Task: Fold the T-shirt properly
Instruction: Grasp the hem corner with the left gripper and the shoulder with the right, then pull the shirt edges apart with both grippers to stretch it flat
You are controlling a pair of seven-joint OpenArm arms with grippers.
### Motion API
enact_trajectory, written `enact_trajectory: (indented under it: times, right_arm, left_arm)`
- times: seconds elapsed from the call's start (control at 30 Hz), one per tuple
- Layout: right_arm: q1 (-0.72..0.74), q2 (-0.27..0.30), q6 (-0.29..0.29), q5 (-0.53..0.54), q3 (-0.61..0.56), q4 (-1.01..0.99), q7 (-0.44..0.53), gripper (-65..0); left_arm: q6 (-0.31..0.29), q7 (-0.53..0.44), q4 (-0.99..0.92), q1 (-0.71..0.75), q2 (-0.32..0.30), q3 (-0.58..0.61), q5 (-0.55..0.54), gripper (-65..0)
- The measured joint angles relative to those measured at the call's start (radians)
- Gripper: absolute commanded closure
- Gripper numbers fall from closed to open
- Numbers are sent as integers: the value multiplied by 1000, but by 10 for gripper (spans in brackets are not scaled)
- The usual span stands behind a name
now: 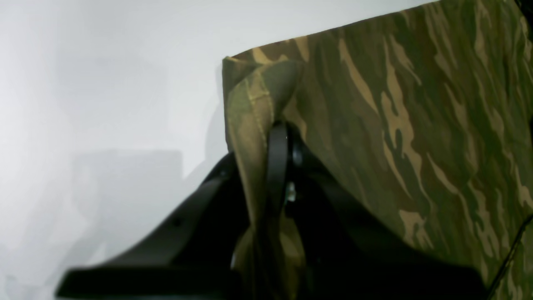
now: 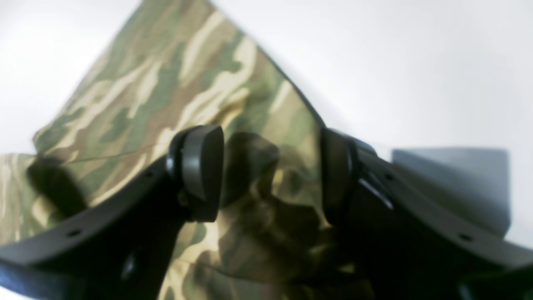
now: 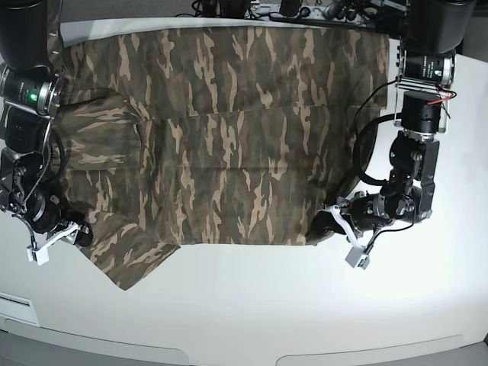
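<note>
Early days here: the T-shirt (image 3: 229, 145) lies mostly spread across the white worktop (image 3: 244, 305), barely folded, with the left hand (image 1: 266, 166) pinched tight on its near corner and the right hand (image 2: 270, 171) gaping empty over the sleeve.

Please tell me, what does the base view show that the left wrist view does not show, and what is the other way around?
Only the base view shows the whole T-shirt spread on the white table, both arms, and the right gripper at the sleeve corner. Only the left wrist view shows close up that the left gripper is shut on a bunched corner of cloth, with the stitched hem running between its fingers. Both views show the camouflage cloth, the white table and the left gripper at the shirt's edge.
</note>
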Motion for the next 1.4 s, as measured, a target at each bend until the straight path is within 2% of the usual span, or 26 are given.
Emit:
enact_trajectory:
  times: [0.1, 0.13, 0.23, 0.27, 0.47, 0.57, 0.67, 0.87, 0.93, 1.1, 1.17, 1.27, 1.4]
  right_arm:
    - [0, 0, 8, 12, 0, 0, -8, -289]
    - [0, 0, 7, 12, 0, 0, -8, -237]
    - [6, 0, 6, 10, 0, 0, -13, -27]
    - [12, 0, 5, 9, 0, -1, -18, 0]
    - [53, 16, 8, 8, -1, -1, -23, 0]
    - [79, 43, 44, 11, -1, -1, -24, 0]
    - [94, 77, 44, 35, -1, -1, -24, 0]
    - [94, 147, 43, 39, -1, -1, -28, 0]
    - [94, 158, 43, 95, -1, -1, -42, 0]
    - [94, 177, 43, 225, -1, 0, -192, 0]
    - [94, 186, 44, 274, -1, 3, -261, 0]
    - [79, 208, 44, 307, -2, 34, -305, 0]
    - [-1, 263, 44, 351, -3, 111, -330, 0]
  left_arm:
    - [0, 2, 0, 0, 0, 0, 0, 0]
    - [0, 2, 0, 0, 0, 0, 0, 0]
    - [0, 2, 0, 0, 0, 0, 3, 0]
    - [0, -9, 0, 0, 0, 0, 12, 0]
    - [0, -130, 0, -7, 0, 0, 112, 0]
    - [0, -145, 0, -34, 1, 0, 132, 0]
    - [0, -148, 0, -77, 5, 2, 127, 0]
    - [0, -178, 0, -145, 3, 119, 167, 0]
    - [-1, -178, 0, -152, 6, 161, 164, 0]
    - [-8, -116, 0, -146, 5, 209, 160, 0]
    - [-50, -92, 0, -148, -5, 209, 128, 0]
    - [-111, -67, 1, -150, -46, 210, 43, 0]
    - [-109, -56, 1, -150, -118, 209, -17, 0]
